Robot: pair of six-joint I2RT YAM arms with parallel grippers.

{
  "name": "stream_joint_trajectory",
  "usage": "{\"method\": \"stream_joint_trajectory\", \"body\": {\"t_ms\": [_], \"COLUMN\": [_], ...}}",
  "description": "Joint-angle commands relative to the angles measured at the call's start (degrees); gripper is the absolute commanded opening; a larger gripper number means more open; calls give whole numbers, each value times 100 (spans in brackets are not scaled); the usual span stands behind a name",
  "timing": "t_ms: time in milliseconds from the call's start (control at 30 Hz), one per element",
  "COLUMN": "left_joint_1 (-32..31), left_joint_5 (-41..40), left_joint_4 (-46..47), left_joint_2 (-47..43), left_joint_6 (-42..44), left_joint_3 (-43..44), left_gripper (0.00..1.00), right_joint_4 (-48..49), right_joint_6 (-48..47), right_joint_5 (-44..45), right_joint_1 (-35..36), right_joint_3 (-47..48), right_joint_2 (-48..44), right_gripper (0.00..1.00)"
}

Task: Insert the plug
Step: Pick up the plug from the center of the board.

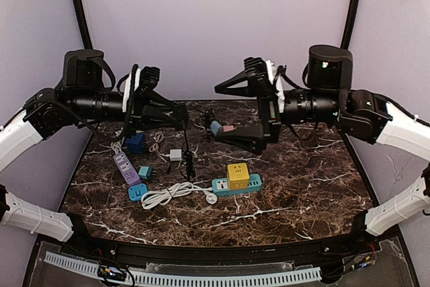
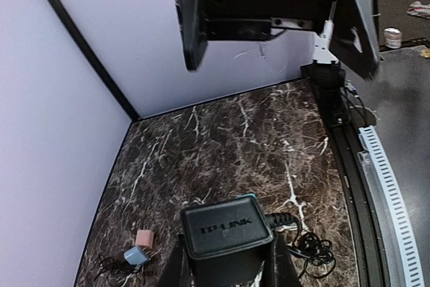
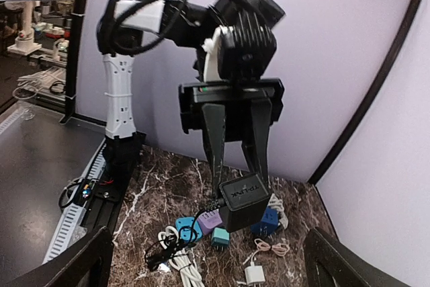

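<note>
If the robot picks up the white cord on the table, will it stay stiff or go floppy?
Probably floppy: the white cord lies in loose loops. Likely light, being thin. Its plug end would probably dangle.

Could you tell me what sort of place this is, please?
Probably a robotics lab cell: a dark marble-patterned tabletop enclosed by plain lilac walls, a teal power strip laid out, cluttered workbenches beyond.

Worktop [image 1: 302,186]: dark marble, white-veined.

Beneath the left hand [image 1: 181,115]:
- navy adapter [image 1: 136,143]
- purple strip [image 1: 125,168]
- teal adapter [image 1: 145,172]
- light-blue adapter [image 1: 137,192]
- white charger [image 1: 175,154]
- coiled white cable [image 1: 168,195]

Beneath the right hand [image 1: 218,112]:
- teal strip [image 1: 252,182]
- pink plug [image 1: 228,128]
- blue-grey plug [image 1: 216,127]
</note>
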Motion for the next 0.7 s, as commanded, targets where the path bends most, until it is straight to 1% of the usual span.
{"method": "stream_joint_trajectory", "body": {"t_ms": [0,100,200,267,333,533,667], "left_joint_1": [-30,-32,-41,-41,-41,-40,-41], "left_joint_5": [1499,1844,1999,1923,1825,1849,1784], "left_joint_4": [-635,-636,-597,-396,-130,158,262], "left_joint_2": [-79,-91,-98,-126,-155,-88,-82], "left_joint_6": [629,570,409,124,-162,-632,-701], "left_joint_3": [22,36,70,58,17,21,-18], "left_gripper": [1,1,1,1,1,1,1], "right_joint_4": [-1182,-1176,-1116,-1100,-1022,-52,279], "right_joint_6": [-888,-1069,-879,-597,-288,246,445], "right_joint_5": [-923,-786,-746,-544,-528,-1126,-973], "right_joint_1": [-130,-191,-207,-216,-218,-203,-194], "right_joint_3": [128,359,745,960,1049,514,429], "right_joint_2": [-75,57,349,633,812,836,888], "right_gripper": [99,98,90,85,82,74,61]}}
